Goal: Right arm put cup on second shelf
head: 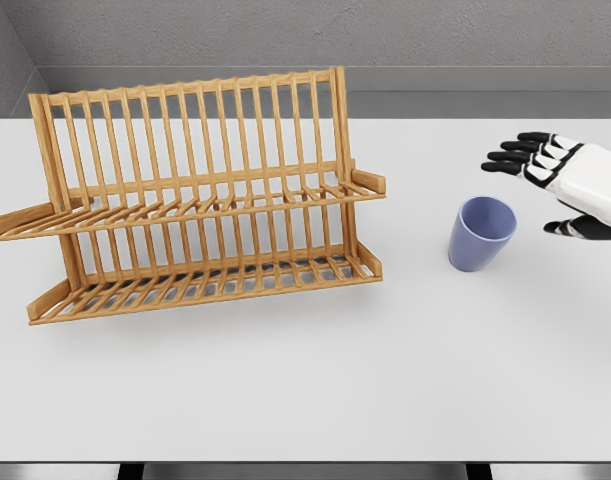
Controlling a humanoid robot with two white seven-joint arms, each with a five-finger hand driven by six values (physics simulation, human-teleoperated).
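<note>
Head view, looking down over a white table (305, 400). Showing only the right hand (560, 190), entering from the right edge, fingers (515, 155) spread apart and thumb held away below them, clasping nothing. Left arm not showing anywhere.

Standing upright on the table, mouth up: a blue-violet cup (481, 232), just left of the open hand and apart from it, well right of the wooden dish rack (190, 195). No handle visible, so gripping around the wall looking like the way to go.

Reaching is the step in hand, by the look of it. Doing it well: approaching from the side with the palm facing the cup wall, keeping the thumb on the near side and the fingers wrapping the far side, closing around the middle of the body rather than near the rim, where squeezing could tip a light, tapered cup. Avoiding nudging it before the fingers close, since a tall narrow cup likely topples easily.

Planning ahead for the upper tier (215, 205) of the rack, taken as the second shelf: slatted and sloping slightly, with tall upright bars behind. Lifting high enough to clear the right end bracket (368, 181), then setting down gently across several slats, not between them, and checking balance before opening the fingers.
</note>
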